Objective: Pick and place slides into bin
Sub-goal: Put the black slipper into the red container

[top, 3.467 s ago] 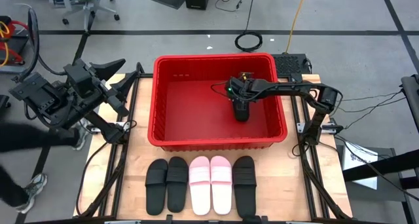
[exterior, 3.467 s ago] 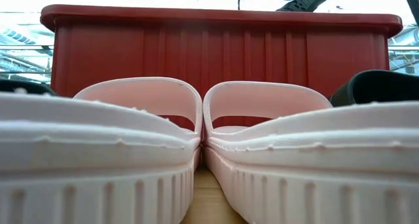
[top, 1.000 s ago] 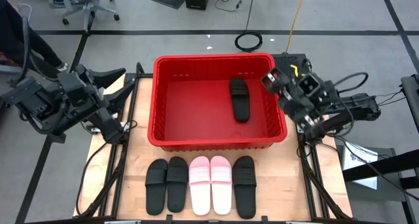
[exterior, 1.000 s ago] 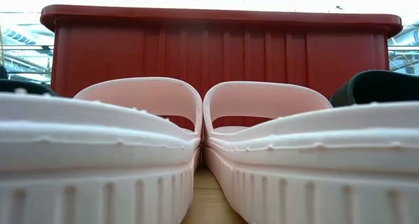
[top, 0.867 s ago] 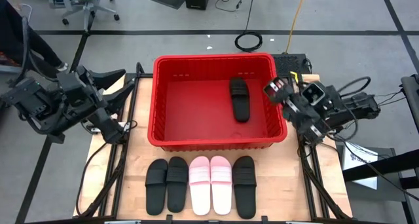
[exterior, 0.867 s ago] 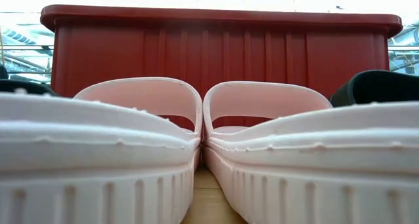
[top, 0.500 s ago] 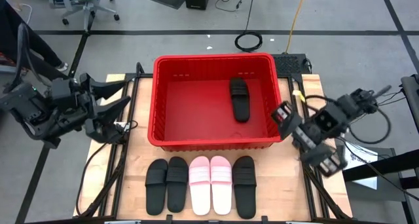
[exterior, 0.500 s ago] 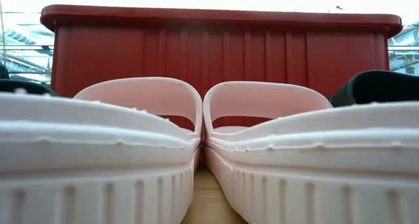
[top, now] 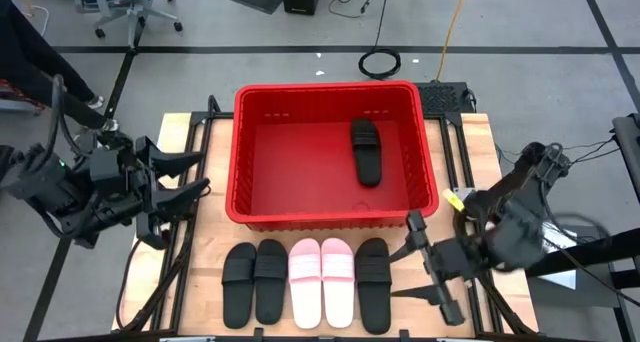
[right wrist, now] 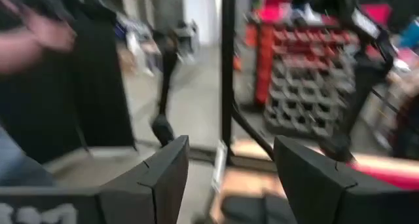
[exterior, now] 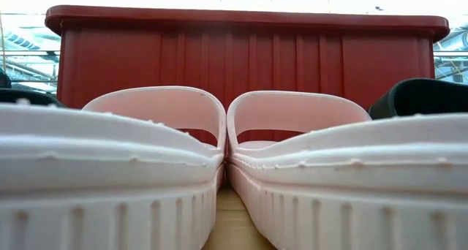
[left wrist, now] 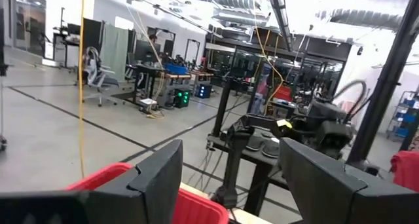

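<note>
The red bin stands mid-table with one black slide lying on its floor at the right. Five slides rest sole-down in a row along the near edge: two black, two pink, one black. My right gripper hovers open just right of that last black slide, pointing toward the table's left. My left gripper hangs open left of the bin, pointing at its left wall.
Bare wooden table lies on either side of the bin. The frame's dark rails run along both sides of the table. A person stands beyond the table's far left corner; a person's hand shows in the right wrist view.
My right gripper has swung up from inside the bin toward the near edge, turning from facing the bin's far side until it points toward the table's left, at the row's right end. My left gripper has drifted toward the near edge and rolled a little. The slides have stayed put.
</note>
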